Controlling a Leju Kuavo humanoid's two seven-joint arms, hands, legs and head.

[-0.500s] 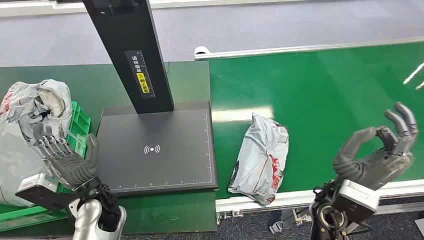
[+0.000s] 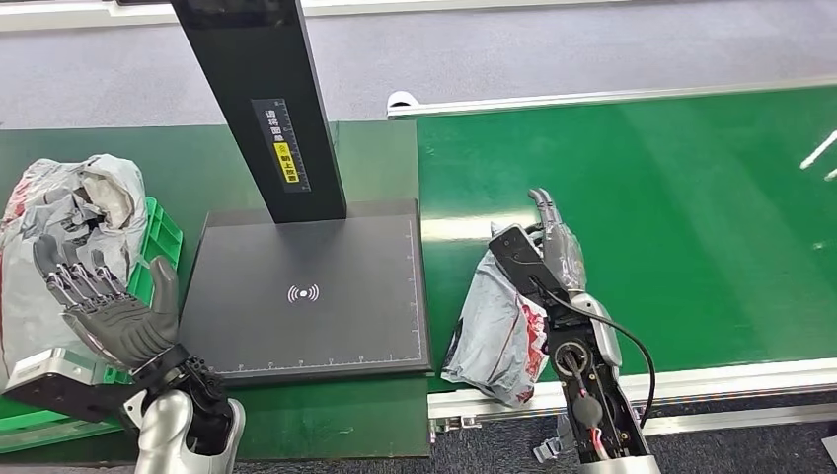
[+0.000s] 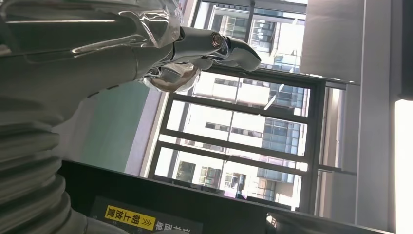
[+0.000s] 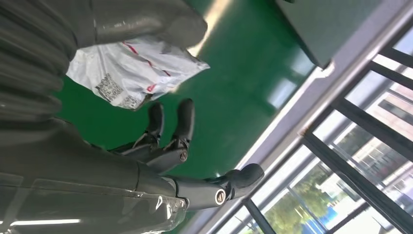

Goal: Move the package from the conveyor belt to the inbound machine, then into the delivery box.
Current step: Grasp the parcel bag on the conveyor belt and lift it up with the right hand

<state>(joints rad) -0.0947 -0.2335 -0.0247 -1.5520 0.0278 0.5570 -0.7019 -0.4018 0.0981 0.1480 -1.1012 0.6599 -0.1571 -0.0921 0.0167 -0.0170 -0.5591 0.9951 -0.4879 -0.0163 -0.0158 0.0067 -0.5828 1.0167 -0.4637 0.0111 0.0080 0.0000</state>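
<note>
One package [image 2: 498,331] lies lengthwise across the conveyor belt [image 2: 691,227], beside the right hand [image 2: 553,237].

Grey carpet [image 2: 553,54] covers the floor beyond the green surfaces, with a pale strip along its far edge. Tall windows [image 3: 243,141] with dark frames look out on a many-windowed building across the way, bright with daylight. A light wall panel [image 3: 336,39] stands beside the glass. Through another pane, green trees [image 4: 311,200] show outside.
</note>
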